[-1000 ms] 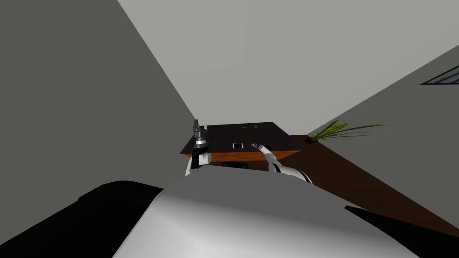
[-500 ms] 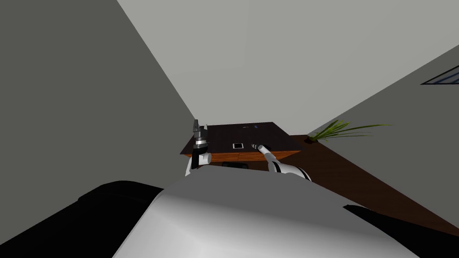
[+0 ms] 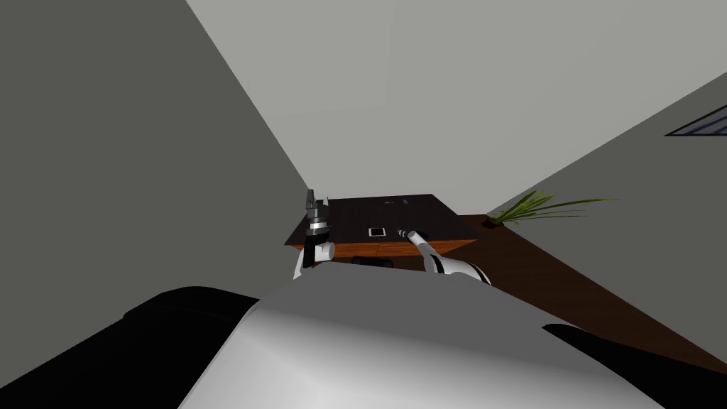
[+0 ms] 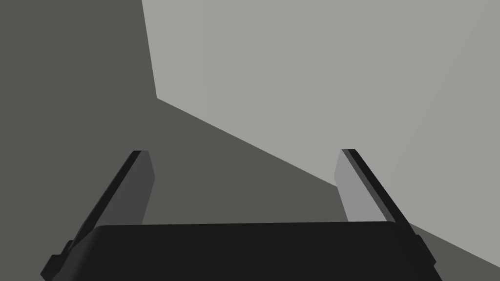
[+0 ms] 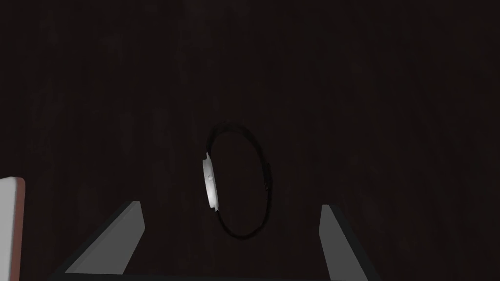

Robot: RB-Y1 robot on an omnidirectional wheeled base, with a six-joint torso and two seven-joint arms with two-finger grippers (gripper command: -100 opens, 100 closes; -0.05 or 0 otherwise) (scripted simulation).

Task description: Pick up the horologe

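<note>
The horologe is a wristwatch point(image 5: 211, 183) with a white case and a thin black band, lying on its edge on the dark table top point(image 5: 342, 97). In the right wrist view it sits just beyond and between the tips of my right gripper point(image 5: 230, 205), which is open with nothing touching its fingers. The head view shows that right gripper point(image 3: 402, 231) low over the near part of the dark table point(image 3: 440, 220). My left gripper point(image 3: 310, 195) is raised upright at the table's left corner; the left wrist view shows the left gripper point(image 4: 244, 151) open and empty.
A small white-framed flat object point(image 3: 377, 231) lies on the table just left of my right gripper; its white corner point(image 5: 10, 229) is beside the finger. Two small items point(image 3: 405, 202) sit at the far edge. A green plant point(image 3: 539, 206) stands on the floor to the right.
My right forearm has edged slightly to the left; the gripper stays over the same spot on the table. The left arm has not moved.
</note>
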